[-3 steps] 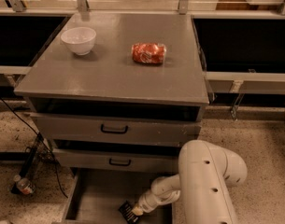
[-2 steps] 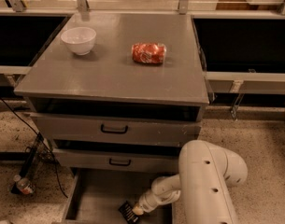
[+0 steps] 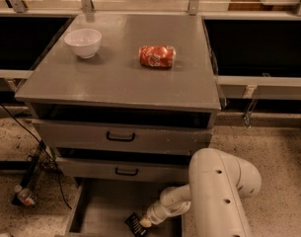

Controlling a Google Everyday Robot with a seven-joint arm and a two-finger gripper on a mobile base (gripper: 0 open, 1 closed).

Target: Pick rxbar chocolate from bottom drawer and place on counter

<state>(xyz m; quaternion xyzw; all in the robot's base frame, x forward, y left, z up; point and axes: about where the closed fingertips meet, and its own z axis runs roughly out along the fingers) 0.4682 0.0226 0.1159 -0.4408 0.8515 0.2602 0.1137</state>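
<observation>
The bottom drawer (image 3: 98, 209) is pulled out at the foot of the grey cabinet. The rxbar chocolate (image 3: 135, 224), a small black wrapper, lies on the drawer floor near the front right. My white arm reaches down into the drawer from the right, and the gripper (image 3: 143, 221) is right at the bar's right end, touching or nearly touching it. The counter (image 3: 120, 75) spreads above, at the top of the cabinet.
On the counter stand a white bowl (image 3: 83, 42) at the left and a red soda can (image 3: 157, 56) near the middle. Two shallower drawers with black handles (image 3: 120, 137) sit above the open one. Cables and a small bottle (image 3: 25, 196) lie on the floor to the left.
</observation>
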